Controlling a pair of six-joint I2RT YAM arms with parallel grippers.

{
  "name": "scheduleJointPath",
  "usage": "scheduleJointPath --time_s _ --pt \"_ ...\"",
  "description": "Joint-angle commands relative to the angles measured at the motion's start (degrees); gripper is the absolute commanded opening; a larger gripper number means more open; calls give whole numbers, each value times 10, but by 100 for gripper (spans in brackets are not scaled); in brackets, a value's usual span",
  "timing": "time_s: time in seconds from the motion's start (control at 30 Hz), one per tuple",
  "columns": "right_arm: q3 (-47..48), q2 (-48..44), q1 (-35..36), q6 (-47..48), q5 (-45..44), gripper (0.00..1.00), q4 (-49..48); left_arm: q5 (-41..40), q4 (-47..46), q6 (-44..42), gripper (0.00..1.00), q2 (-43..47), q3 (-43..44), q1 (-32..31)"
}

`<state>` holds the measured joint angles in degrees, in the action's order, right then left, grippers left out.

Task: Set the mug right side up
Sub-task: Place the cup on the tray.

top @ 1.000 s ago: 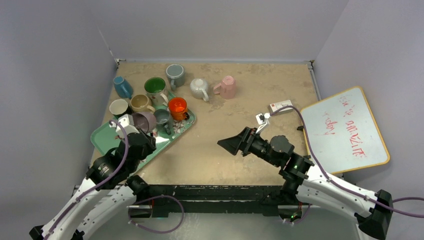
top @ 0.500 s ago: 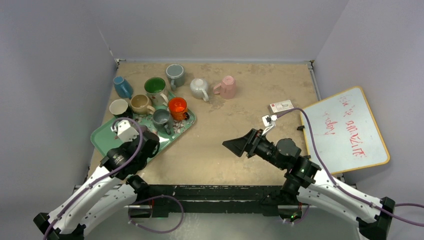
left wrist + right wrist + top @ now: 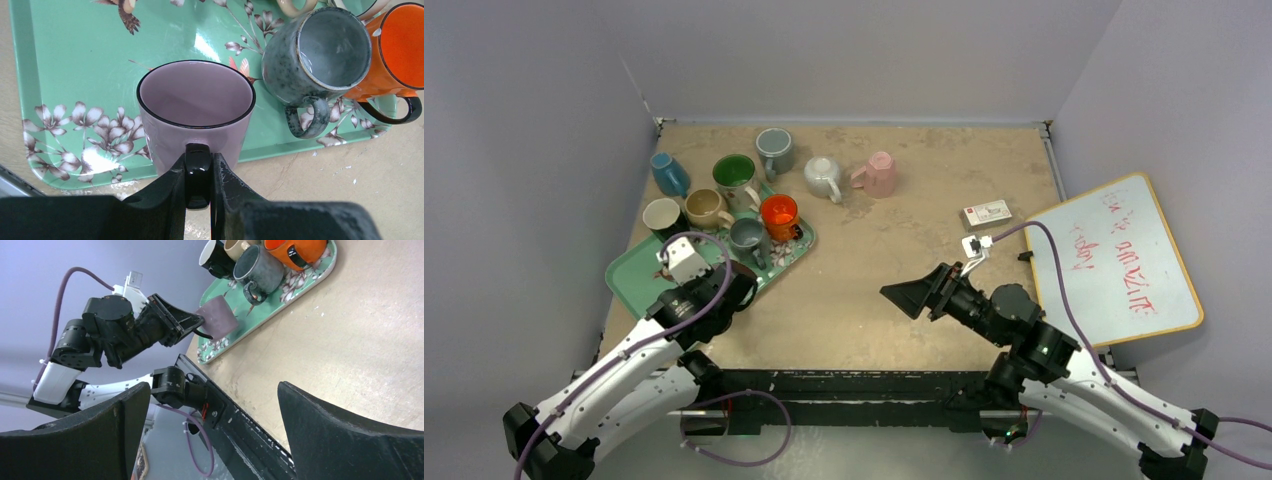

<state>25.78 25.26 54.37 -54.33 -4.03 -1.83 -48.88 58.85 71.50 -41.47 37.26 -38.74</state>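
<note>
The left gripper (image 3: 198, 172) was clamped on the black handle (image 3: 198, 167) of the mauve mug (image 3: 196, 110). The mug was at the near edge of the green tray (image 3: 75, 60), its mouth facing the wrist camera. Close on its right stood a grey mug (image 3: 317, 50), handle turned toward the tray's near edge, with an orange mug (image 3: 400, 50) touching that one; both were mouth up. From above, a tan mug (image 3: 704, 207) and a black mug (image 3: 662, 215) crowded the tray's far end, with a green mug (image 3: 734, 173) near its far corner. On the table (image 3: 904, 200) beyond were a blue mug (image 3: 669, 173), a slate mug (image 3: 774, 148), a white mug (image 3: 824, 177) and a pink mug (image 3: 879, 173), the pink one mouth down. The right gripper (image 3: 904, 295) hung over the table's middle, jaws wide apart on nothing, well apart from every mug. A small box (image 3: 986, 213) and a whiteboard (image 3: 1114, 260) lay off to its right. The top view hid the mauve mug almost wholly under the left wrist. Only the left wrist view showed its pale inside. The right wrist view gave it from the side, over the tray's near corner. Whether its base touched the tray could not be told.
</note>
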Motion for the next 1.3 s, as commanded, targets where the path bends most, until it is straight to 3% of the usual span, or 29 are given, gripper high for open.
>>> scheduleJointPath --time_s 0.0,0.37,0.6,1.27 --pt "8 -19 2 13 -23 99 15 -16 -34 32 0 -11 -8 2" --pt "7 -19 2 14 -30 99 17 56 -32 50 0 -33 -31 1" --pt "8 -8 2 13 -29 99 14 68 -49 54 8 -49 -45 1" --pt "10 -18 2 15 -33 99 28 8 -118 22 17 -86 -50 7"
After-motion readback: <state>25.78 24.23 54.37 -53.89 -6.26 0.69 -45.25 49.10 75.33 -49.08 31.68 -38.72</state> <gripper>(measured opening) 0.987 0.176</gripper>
